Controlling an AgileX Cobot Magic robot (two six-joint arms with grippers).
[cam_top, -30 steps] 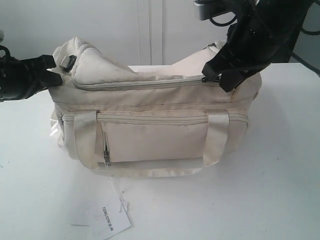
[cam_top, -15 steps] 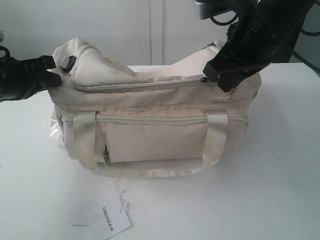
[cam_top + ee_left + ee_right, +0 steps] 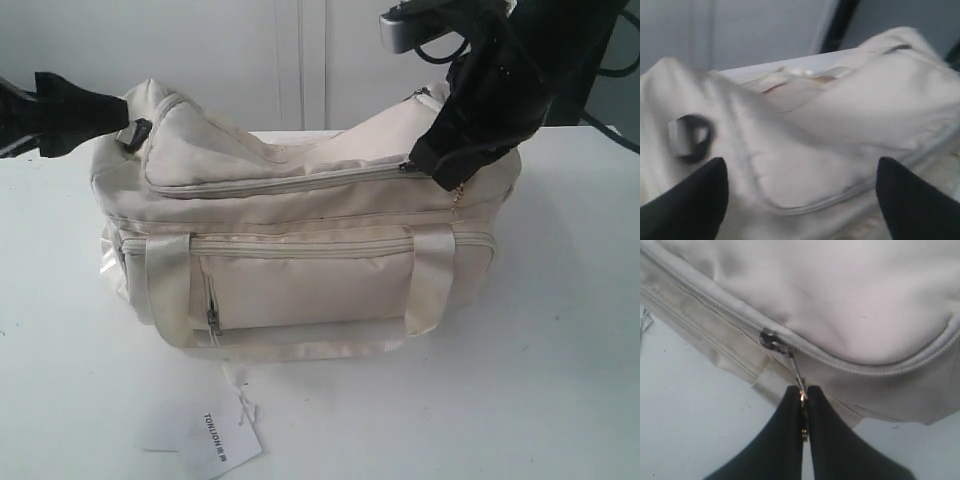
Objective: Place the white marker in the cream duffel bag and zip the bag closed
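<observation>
The cream duffel bag [image 3: 300, 280] stands on the white table, its curved top zipper [image 3: 280, 182] lying shut along the side I see. My right gripper [image 3: 425, 160] is at the bag's right end, shut on the metal zipper pull [image 3: 796, 371] just behind the slider [image 3: 771, 338]. My left gripper [image 3: 112, 110] hovers at the bag's upper left corner beside the dark clip [image 3: 137, 133]. Its fingertips [image 3: 690, 200] stand wide apart with only bag fabric [image 3: 840, 115] beyond them. The white marker is out of view.
A white paper tag [image 3: 222, 437] with printed text lies on the table [image 3: 540, 350] in front of the bag. Shiny cream straps [image 3: 168, 290] hang down the bag's front beside the front zip pocket [image 3: 300, 285]. A pale wall stands behind.
My left gripper has risen from the bag's left end to its upper corner. The bag's left end has shifted slightly left and down. The right gripper keeps its hold on the zipper pull.
</observation>
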